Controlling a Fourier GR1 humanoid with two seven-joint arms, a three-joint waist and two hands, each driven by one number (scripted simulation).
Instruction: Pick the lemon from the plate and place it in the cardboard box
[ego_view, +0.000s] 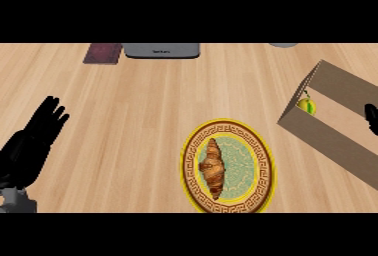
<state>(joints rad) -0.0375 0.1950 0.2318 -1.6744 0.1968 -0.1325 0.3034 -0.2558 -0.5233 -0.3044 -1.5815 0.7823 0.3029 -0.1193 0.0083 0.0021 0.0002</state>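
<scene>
The yellow lemon (307, 105) lies inside the brown cardboard box (325, 137) at the right, close to the box's left wall. Only the fingers of my right hand (371, 118) show at the right edge, over the box's inside, apart from the lemon and holding nothing. A round plate (193, 150) with a yellow and brown patterned rim sits in the lower middle of the wooden counter, and a brown croissant (213, 168) lies on it. My left hand (29, 145) rests open at the left edge, fingers pointing up.
A grey flat device (162, 50) and a dark red flat object (103, 53) lie along the counter's far edge. Part of a grey round object (283, 45) shows at the far edge, right of centre. Bare wood lies between the plate and my left hand.
</scene>
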